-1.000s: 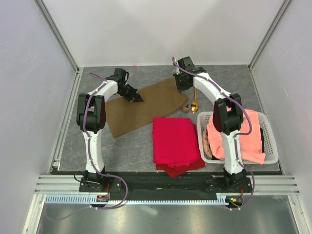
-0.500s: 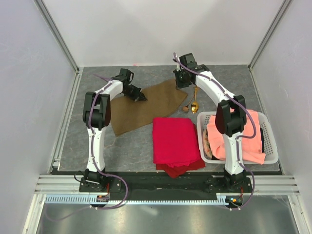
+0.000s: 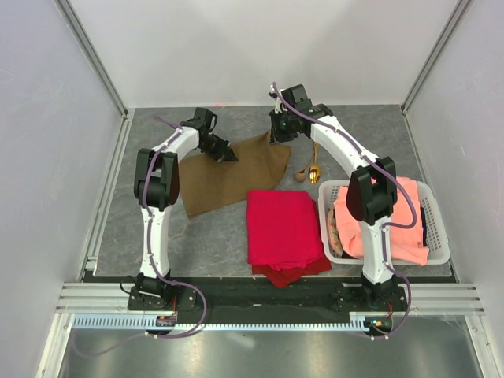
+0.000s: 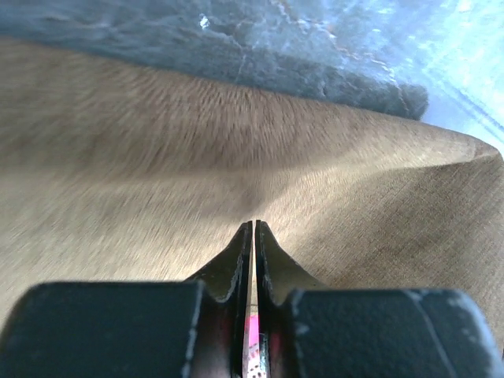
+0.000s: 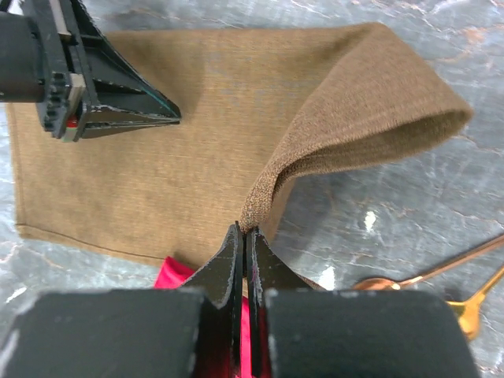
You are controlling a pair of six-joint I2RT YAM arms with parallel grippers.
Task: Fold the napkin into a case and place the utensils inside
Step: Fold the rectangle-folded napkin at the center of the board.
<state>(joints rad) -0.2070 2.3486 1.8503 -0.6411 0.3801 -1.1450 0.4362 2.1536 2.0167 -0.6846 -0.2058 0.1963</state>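
Observation:
The olive-brown napkin (image 3: 224,177) lies at the back of the table, its right part lifted into a loose fold (image 5: 354,118). My left gripper (image 3: 229,157) is shut, its tips on the middle of the napkin. The right gripper (image 3: 276,138) pinches the raised right edge (image 5: 245,228), jaws shut on fabric. Two gold utensils (image 3: 312,168) lie on the bare table just right of the napkin, with the spoon (image 5: 425,276) nearest my right fingers. No case is in view.
A folded red cloth (image 3: 282,227) lies in front of the napkin. At the right stands a white basket (image 3: 441,240) with a salmon-orange cloth (image 3: 390,220) draped in it. Side walls close in the table.
The right gripper has carried the napkin's right edge leftward, so the cloth looks narrower. The left gripper has shifted slightly to the right.

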